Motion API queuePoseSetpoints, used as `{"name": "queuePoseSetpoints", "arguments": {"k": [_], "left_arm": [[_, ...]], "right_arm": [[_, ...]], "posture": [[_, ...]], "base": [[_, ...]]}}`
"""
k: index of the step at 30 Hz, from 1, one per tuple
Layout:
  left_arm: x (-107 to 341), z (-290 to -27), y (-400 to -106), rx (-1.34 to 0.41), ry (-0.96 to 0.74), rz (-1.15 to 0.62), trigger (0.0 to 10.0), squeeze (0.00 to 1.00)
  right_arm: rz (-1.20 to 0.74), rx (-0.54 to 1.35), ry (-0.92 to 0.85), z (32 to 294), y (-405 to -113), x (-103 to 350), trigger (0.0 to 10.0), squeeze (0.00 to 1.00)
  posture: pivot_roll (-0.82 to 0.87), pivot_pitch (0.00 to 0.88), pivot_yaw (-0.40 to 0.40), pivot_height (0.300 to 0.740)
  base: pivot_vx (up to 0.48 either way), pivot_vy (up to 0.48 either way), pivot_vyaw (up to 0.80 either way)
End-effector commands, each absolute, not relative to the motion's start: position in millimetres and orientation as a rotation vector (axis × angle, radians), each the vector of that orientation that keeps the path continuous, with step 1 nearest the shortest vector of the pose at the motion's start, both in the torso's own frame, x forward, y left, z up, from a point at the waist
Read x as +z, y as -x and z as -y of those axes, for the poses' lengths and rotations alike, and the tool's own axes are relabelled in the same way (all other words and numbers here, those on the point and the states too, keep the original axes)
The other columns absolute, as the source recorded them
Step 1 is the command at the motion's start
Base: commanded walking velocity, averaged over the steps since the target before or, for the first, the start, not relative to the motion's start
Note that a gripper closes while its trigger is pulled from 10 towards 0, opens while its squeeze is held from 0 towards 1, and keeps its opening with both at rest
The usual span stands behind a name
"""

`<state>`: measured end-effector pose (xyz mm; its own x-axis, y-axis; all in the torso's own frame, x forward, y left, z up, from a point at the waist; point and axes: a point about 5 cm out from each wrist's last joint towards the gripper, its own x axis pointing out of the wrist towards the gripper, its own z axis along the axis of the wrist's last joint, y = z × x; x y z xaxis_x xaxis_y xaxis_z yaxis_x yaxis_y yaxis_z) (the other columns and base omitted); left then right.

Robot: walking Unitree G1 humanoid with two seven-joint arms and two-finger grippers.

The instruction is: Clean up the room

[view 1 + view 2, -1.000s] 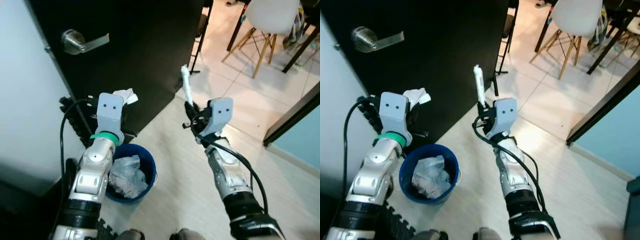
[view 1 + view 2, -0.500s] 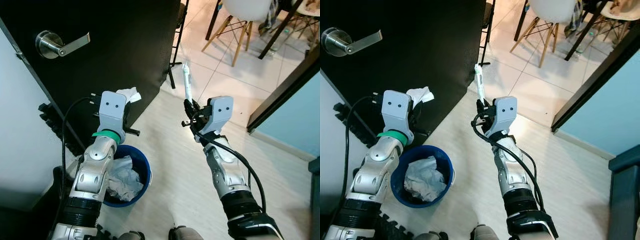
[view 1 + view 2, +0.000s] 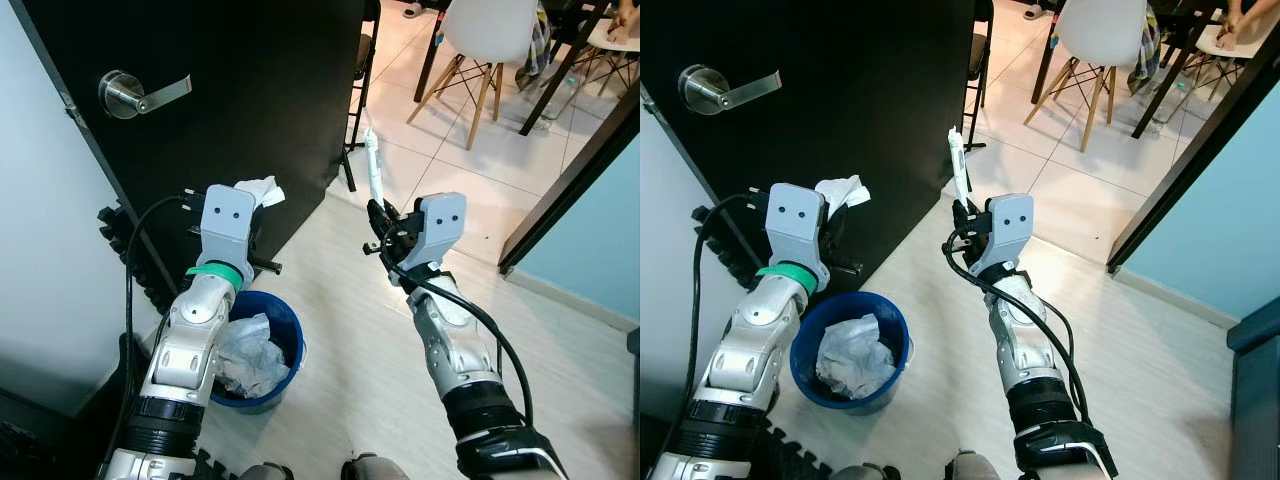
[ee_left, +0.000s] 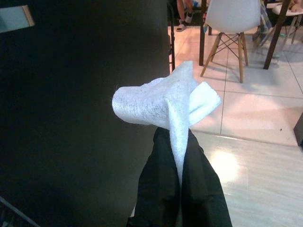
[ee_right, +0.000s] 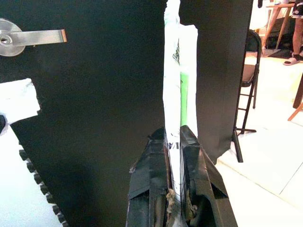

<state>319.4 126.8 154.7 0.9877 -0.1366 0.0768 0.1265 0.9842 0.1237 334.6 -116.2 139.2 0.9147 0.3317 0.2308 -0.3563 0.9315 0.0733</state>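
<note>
right gripper (image 5: 173, 156) gripping white wrapper (image 5: 179, 71), long axis upright

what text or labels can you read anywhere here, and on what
Nothing reads as a whole word.
Long white and green wrapper held in the right gripper: dark print near the jaws and faint lettering higher up, both too blurred to read.
Crumpled white tissue in the left gripper: no print.
Blue trash bin, black door and lever handle: no labels visible.
</note>
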Motion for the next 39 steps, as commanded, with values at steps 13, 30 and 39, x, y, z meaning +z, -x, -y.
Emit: {"name": "queuePoseSetpoints", "arguments": {"k": [13, 30, 39], "left_arm": [[149.7, -127.9, -320.1, -0.124, -0.127, 0.069, 10.0, 0.00], [150.0, -129.8, -320.4, -0.112, -0.121, 0.067, 10.0, 0.00], [150.4, -130.5, -321.0, -0.110, -0.119, 0.068, 10.0, 0.00]], "right_arm": [[0.204, 0.367, -0.103, 114.8, -332.9, 134.8, 10.0, 0.00], [0.197, 0.366, -0.103, 114.7, -332.8, 133.7, 10.0, 0.00], [0.194, 0.365, -0.104, 114.3, -332.9, 133.1, 10.0, 0.00]], "posture": [[-0.01, 0.033, 0.016, 0.740], [-0.01, 0.038, 0.016, 0.740], [-0.01, 0.038, 0.018, 0.740]], "base": [[0.018, -0.287, 0.00], [0.000, -0.330, 0.00], [0.000, -0.330, 0.00]]}}
